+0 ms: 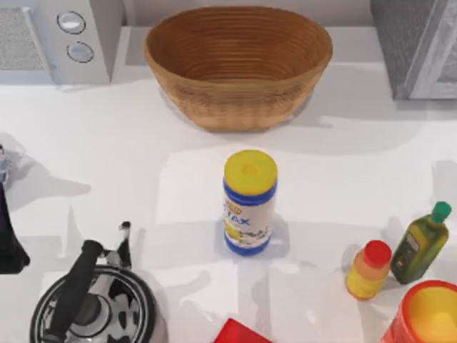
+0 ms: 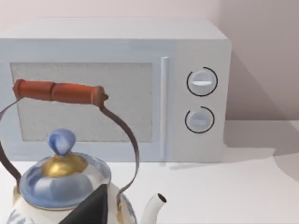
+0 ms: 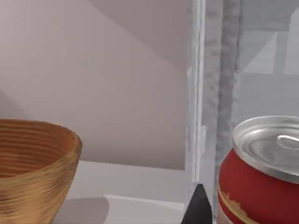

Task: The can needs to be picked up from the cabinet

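Note:
A red can (image 3: 261, 182) with a silver lid stands upright, close to the right wrist camera and beside the grey cabinet's frame (image 3: 212, 93). A dark tip of my right gripper (image 3: 198, 207) pokes up just beside the can; whether it touches the can I cannot tell. In the top view the cabinet (image 1: 418, 50) stands at the back right corner. My left arm (image 1: 11, 243) sits at the left edge of the table, and a dark part of its gripper (image 2: 91, 210) shows in front of a blue and white kettle (image 2: 60, 182).
A wicker basket (image 1: 239, 68) stands at the back centre and a microwave (image 1: 57, 39) at the back left. Mid-table is a blue canister with a yellow lid (image 1: 249, 204). A black and white kettle (image 1: 96, 304) is front left. Two bottles (image 1: 368, 270) (image 1: 421, 244) and a red cup (image 1: 428, 318) are front right.

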You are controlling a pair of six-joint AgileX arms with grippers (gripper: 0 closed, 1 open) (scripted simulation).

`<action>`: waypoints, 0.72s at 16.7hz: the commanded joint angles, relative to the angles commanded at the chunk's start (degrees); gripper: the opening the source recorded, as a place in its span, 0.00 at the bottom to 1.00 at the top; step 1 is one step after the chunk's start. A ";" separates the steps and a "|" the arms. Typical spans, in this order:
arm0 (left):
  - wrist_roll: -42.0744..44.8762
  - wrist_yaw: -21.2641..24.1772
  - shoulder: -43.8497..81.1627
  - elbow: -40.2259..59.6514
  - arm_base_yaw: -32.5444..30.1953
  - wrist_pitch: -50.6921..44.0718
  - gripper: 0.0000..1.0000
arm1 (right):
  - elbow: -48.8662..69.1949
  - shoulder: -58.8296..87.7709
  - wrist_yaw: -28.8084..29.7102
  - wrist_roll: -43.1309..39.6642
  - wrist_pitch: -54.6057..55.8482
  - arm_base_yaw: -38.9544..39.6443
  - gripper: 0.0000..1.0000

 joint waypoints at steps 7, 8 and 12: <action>0.00 0.00 0.00 0.00 0.00 0.00 1.00 | 17.13 43.19 -24.86 2.84 29.72 -10.90 0.00; 0.00 0.00 0.00 0.00 0.00 0.00 1.00 | 19.60 49.43 -28.37 3.22 33.95 -12.51 0.00; 0.00 0.00 0.00 0.00 0.00 0.00 1.00 | 28.71 72.36 -41.20 4.55 49.49 -18.46 0.00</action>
